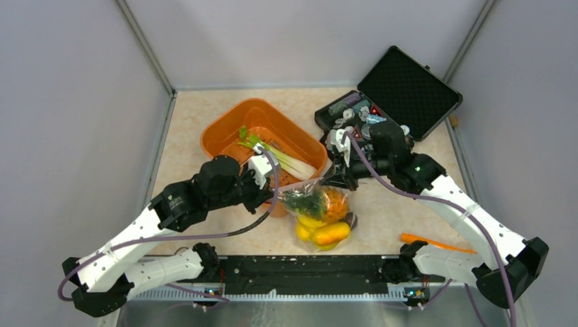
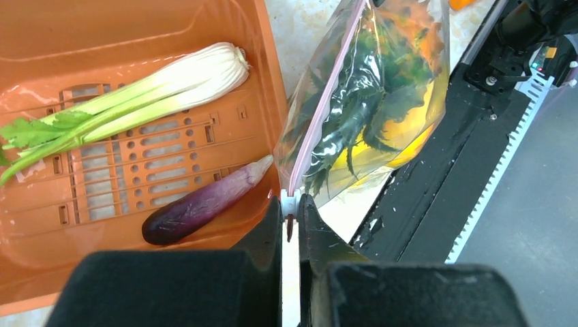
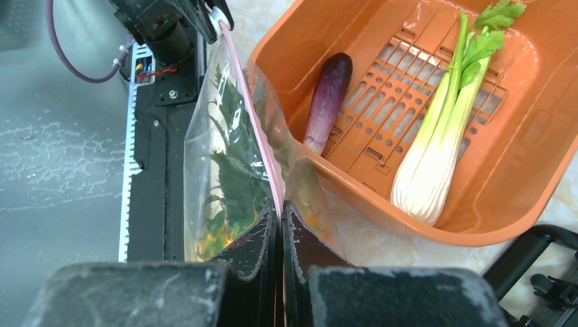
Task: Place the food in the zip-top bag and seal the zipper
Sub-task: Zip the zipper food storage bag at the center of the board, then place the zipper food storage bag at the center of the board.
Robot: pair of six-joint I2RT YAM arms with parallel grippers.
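Beige table (image 1: 191, 112), grey walls (image 1: 68, 102); L claw (image 2: 291, 210) & R claw (image 3: 280, 210) pinch zip-top bag (image 2: 368, 102).

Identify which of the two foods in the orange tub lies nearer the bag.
The purple eggplant: it lies by the tub wall beside the bag, whereas the leafy stalk lies farther off.

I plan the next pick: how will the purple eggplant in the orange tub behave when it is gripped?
The eggplant looks glossy and tapered, so it may slip when squeezed. It lies on its rounded side in the orange tub, so a nudge might roll it. It seems rigid, unlikely to bend.
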